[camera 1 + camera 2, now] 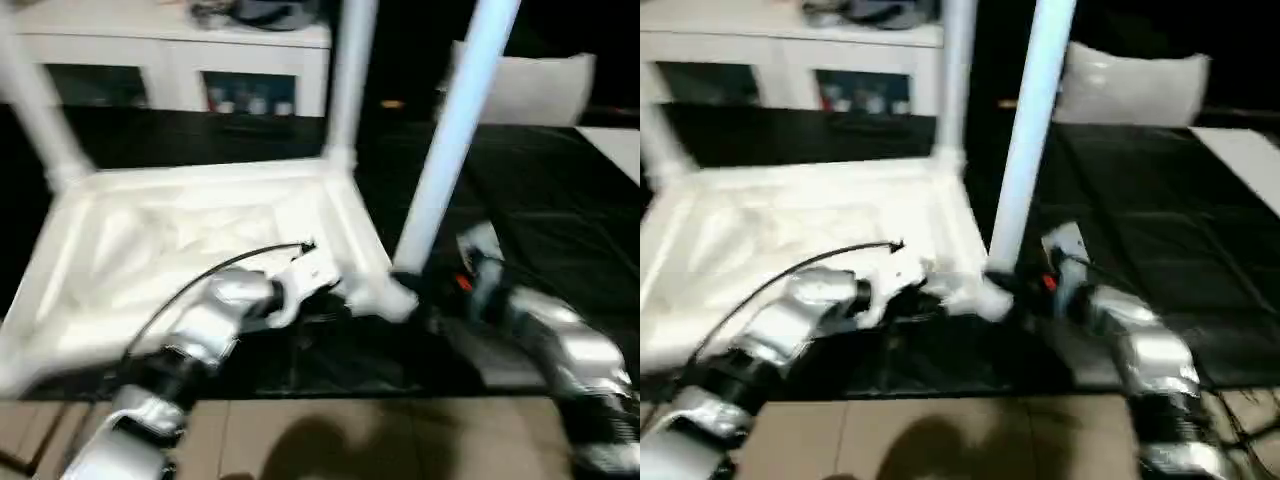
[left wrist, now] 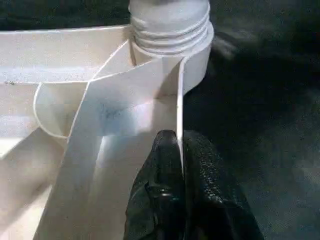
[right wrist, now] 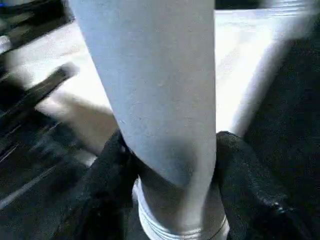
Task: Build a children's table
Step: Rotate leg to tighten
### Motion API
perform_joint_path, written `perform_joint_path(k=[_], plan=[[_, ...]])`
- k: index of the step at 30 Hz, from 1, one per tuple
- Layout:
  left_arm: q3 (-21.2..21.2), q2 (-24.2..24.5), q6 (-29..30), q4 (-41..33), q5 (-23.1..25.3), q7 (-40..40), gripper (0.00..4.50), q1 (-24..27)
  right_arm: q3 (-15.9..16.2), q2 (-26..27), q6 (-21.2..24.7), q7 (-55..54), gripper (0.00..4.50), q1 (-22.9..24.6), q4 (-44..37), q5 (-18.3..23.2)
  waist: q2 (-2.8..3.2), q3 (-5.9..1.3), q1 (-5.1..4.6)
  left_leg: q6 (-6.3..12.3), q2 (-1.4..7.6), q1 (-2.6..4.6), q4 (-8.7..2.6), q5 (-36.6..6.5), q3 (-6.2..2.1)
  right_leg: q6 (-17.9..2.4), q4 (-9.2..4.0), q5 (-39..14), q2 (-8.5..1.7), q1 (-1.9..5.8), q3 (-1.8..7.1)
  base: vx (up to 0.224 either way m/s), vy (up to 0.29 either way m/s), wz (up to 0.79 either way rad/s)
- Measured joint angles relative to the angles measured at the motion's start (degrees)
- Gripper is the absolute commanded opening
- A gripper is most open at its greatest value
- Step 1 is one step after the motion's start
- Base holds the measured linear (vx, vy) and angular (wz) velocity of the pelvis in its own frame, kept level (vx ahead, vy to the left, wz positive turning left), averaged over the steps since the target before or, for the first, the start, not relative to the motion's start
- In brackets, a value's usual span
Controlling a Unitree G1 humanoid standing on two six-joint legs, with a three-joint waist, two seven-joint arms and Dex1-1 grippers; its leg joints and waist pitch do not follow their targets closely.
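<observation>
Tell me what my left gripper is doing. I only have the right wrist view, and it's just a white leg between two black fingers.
Observer: The left gripper is shut on the thin edge wall of the upturned tabletop, right beside a corner socket.
Operator: Which socket is my leg in?
Observer: That same near corner. The leg stands in it, with the right gripper closed around its base.
Operator: Any other legs up?
Observer: Two more, a far left leg and a far right leg.
</observation>
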Motion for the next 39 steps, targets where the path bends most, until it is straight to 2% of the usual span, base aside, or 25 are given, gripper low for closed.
perform_joint_path(k=[2, 4, 7, 11, 14, 16, 22, 25, 27, 30, 32, 33, 35, 39], plan=[[0.32, -3.28, 2.77, 1.35, 0.63, 5.50, 0.00, -1.31, -0.62, 2.49, -0.22, -7.92, 1.99, -1.99, 1.00, -2.08, 0.03, 0.00, -0.52, 0.00, -0.04, -0.10, -0.04, -0.01, 0.01, 0.01, 0.01, 0.04, -0.02, -0.10, 0.02, 0.000, 0.000, 0.00], [0.61, -4.92, 4.18, 1.63, 1.01, 8.95, 0.00, -1.66, -0.76, 4.34, -1.56, -12.49, 2.53, -2.65, 1.71, -2.84, 0.06, -0.02, -0.39, 0.04, -0.06, -0.07, -0.25, -0.05, 0.01, 0.07, 0.00, 0.08, -0.01, -0.11, 0.00, 0.000, 0.000, 0.00], [0.76, -5.73, 4.43, 1.92, 1.35, 10.79, 0.00, -2.12, -1.57, 5.61, -2.93, -14.95, 2.77, -3.20, 2.40, -2.79, 0.09, -0.03, 0.12, 0.04, -0.05, -0.14, -0.57, -0.04, 0.01, -0.07, 0.01, 0.11, 0.02, -0.24, -0.03, 0.000, 0.000, 0.00], [0.69, -5.46, 4.26, 1.65, 1.52, 10.24, 0.00, -2.26, -1.86, 5.79, -3.18, -14.04, 3.09, -3.47, 2.54, -2.41, 0.10, -0.04, 0.29, 0.36, -0.05, -0.20, -0.67, -0.01, 0.02, -0.13, -0.02, -0.06, 0.02, -0.30, -0.06, 0.000, 0.000, 0.00], [0.26, -4.77, 3.72, 1.47, 1.54, 9.59, 0.00, -2.26, -1.54, 4.09, -3.34, -10.75, 3.47, -3.39, 2.60, -2.40, 0.16, 0.00, 0.30, 0.36, -0.05, -0.22, -0.63, -0.02, 0.02, -0.13, -0.03, -0.05, 0.02, -0.30, -0.06, 0.000, 0.000, 0.00], [-0.18, -3.98, 2.83, 1.40, 1.54, 8.60, 0.00, -2.13, -0.90, 2.09, -3.85, -7.30, 3.47, -3.32, 2.64, -1.96, 0.21, 0.04, 0.35, 0.30, -0.05, -0.21, -0.59, -0.06, 0.02, -0.15, -0.02, -0.04, 0.01, -0.29, -0.06, 0.000, 0.000, 0.00], [-0.78, -1.57, 0.25, 1.00, 1.50, 5.72, 0.00, -1.49, -0.35, -3.39, -5.87, -0.04, 3.95, -3.26, 3.02, -1.46, 0.29, 0.06, 0.63, 0.13, -0.03, -0.17, -0.45, -0.15, 0.01, -0.20, 0.05, 0.03, 0.01, -0.25, -0.08, 0.000, 0.000, 0.00], [-1.62, 1.00, -2.15, 0.52, 1.26, 1.54, 0.00, -1.28, 0.56, -7.51, -7.58, 5.82, 4.21, -2.95, 3.92, -1.46, 0.33, 0.08, 0.93, 0.13, -0.03, -0.19, -0.39, -0.15, 0.02, -0.20, 0.04, 0.05, 0.00, -0.24, -0.07, 0.000, 0.000, 0.00], [-1.62, 1.44, -2.86, 0.43, 0.99, 0.55, 0.00, -1.11, 0.58, -8.05, -7.84, 6.95, 4.37, -2.76, 3.92, -1.47, 0.33, 0.08, 0.91, 0.13, -0.03, -0.18, -0.38, -0.16, 0.01, -0.20, 0.05, 0.05, 0.00, -0.23, -0.07, 0.000, 0.000, 0.00], [-2.07, 2.76, -4.64, 0.31, 0.80, -1.60, 0.00, -0.85, 1.83, -9.19, -8.64, 10.83, 4.37, -1.92, 3.94, -1.43, 0.32, 0.09, 1.21, 0.13, -0.02, -0.20, -0.36, -0.16, 0.01, -0.20, 0.05, 0.05, 0.00, -0.23, -0.09, 0.000, 0.000, 0.00], [-3.27, 5.85, -8.35, -0.53, -0.40, -6.62, 0.00, 0.07, 3.63, -12.49, -9.88, 18.31, 4.37, -1.08, 3.83, -0.81, 0.32, 0.09, 1.62, 0.18, -0.01, -0.22, -0.38, -0.18, 0.01, -0.19, 0.02, 0.04, 0.00, -0.23, -0.11, 0.000, 0.000, 0.00], [-3.57, 6.86, -9.43, -0.85, -0.84, -8.20, 0.00, 0.45, 3.87, -13.36, -10.11, 20.30, 4.11, -1.00, 3.83, -0.46, 0.32, 0.09, 1.67, 0.18, -0.01, -0.20, -0.36, -0.18, 0.01, -0.19, 0.02, 0.04, 0.00, -0.21, -0.11, 0.000, 0.000, 0.00], [-4.00, 9.43, -12.49, -1.06, -1.55, -12.53, 0.00, 0.99, 4.87, -15.60, -10.30, 26.51, 4.02, -0.66, 2.77, 0.58, 0.32, 0.09, 1.87, 0.18, 0.01, -0.20, -0.35, -0.18, 0.00, -0.19, 0.04, 0.04, 0.00, -0.21, -0.15, 0.000, 0.000, 0.00], [-4.72, 11.81, -14.96, -1.10, -2.13, -18.98, 0.00, 0.86, 8.54, -16.74, -11.33, 34.08, 3.69, -0.57, 1.75, 0.96, 0.30, 0.08, 3.07, 0.17, 0.01, -0.09, -0.19, -0.18, -0.01, -0.24, 0.05, 0.08, -0.05, -0.04, -0.16, 0.000, 0.000, 0.00]])
